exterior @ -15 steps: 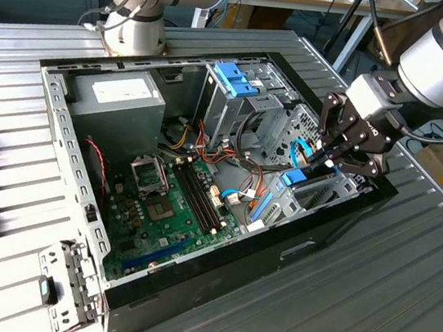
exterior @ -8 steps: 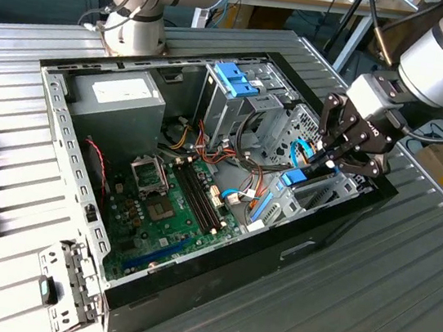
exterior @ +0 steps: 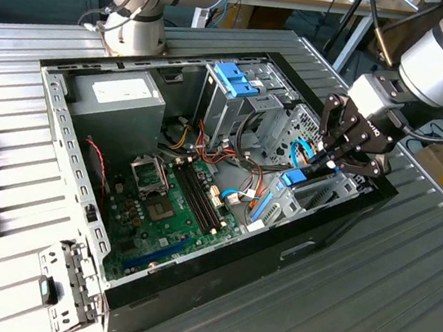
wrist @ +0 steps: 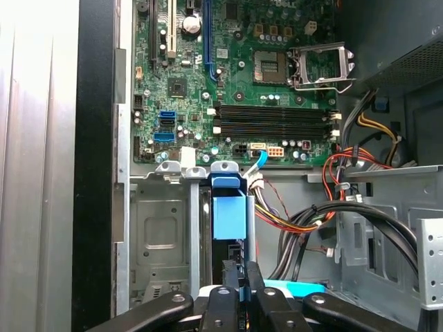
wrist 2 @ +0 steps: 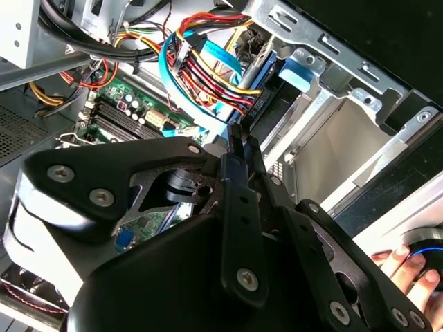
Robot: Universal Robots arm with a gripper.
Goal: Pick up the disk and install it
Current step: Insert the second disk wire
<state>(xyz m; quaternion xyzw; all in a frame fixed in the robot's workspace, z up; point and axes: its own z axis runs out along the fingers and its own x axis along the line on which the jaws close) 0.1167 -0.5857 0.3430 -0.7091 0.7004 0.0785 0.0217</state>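
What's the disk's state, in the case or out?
In: the disk stands on edge in the bay beside the motherboard, the gripper shut on its end.

One open black desktop computer case (exterior: 215, 272), one green motherboard (exterior: 169, 216), one grey power-supply box (exterior: 118, 106), four black memory slots (wrist: 270, 121), one person's hand (wrist 2: 408, 266), one black robot hand (exterior: 335, 153).

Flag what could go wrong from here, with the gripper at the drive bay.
1. The cables run right beside the disk. The gripper, fingers together at the disk's end, could snag or pinch them.
2. The drive bay looks narrow, so a slight tilt might jam the disk's blue rails.
3. In the second wrist view a person's hand lies beyond the case, a possible contact hazard if it reaches in.
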